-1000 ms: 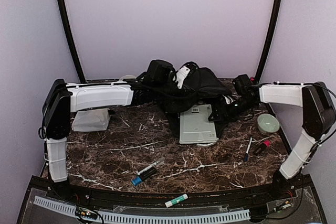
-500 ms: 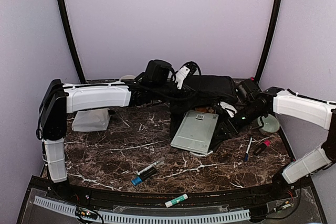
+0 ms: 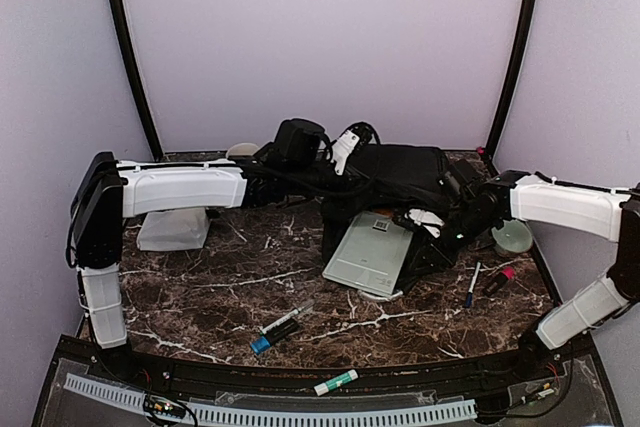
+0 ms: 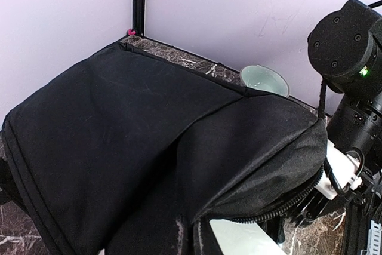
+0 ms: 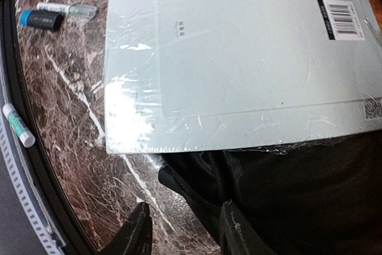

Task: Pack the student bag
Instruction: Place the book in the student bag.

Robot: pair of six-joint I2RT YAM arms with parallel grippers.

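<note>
The student bag (image 3: 400,175) is a black fabric backpack lying at the back middle of the table. A pale grey-green book (image 3: 370,253) sticks out of its open zipper mouth. My left gripper (image 3: 350,159) is shut on the bag's top edge and holds it up; in the left wrist view its closed fingers show at the bottom middle. My right gripper (image 5: 185,234) is low at the bag's lower flap (image 5: 286,195), below the book (image 5: 239,58). Its jaws stand apart over the marble, and the right finger (image 5: 236,231) rests against the zipper edge.
A pale green bowl (image 3: 511,237) stands at the back right. A blue pen (image 3: 471,287) and a pink-tipped item (image 3: 497,280) lie near it. A blue-capped marker (image 3: 275,335) and a green marker (image 3: 335,382) lie near the front. A grey pouch (image 3: 172,229) sits on the left.
My right arm swung down and left to the bag's lower flap, and its jaws narrowed. The bag flattened out and the book slid left and tilted. The left gripper stayed shut.
</note>
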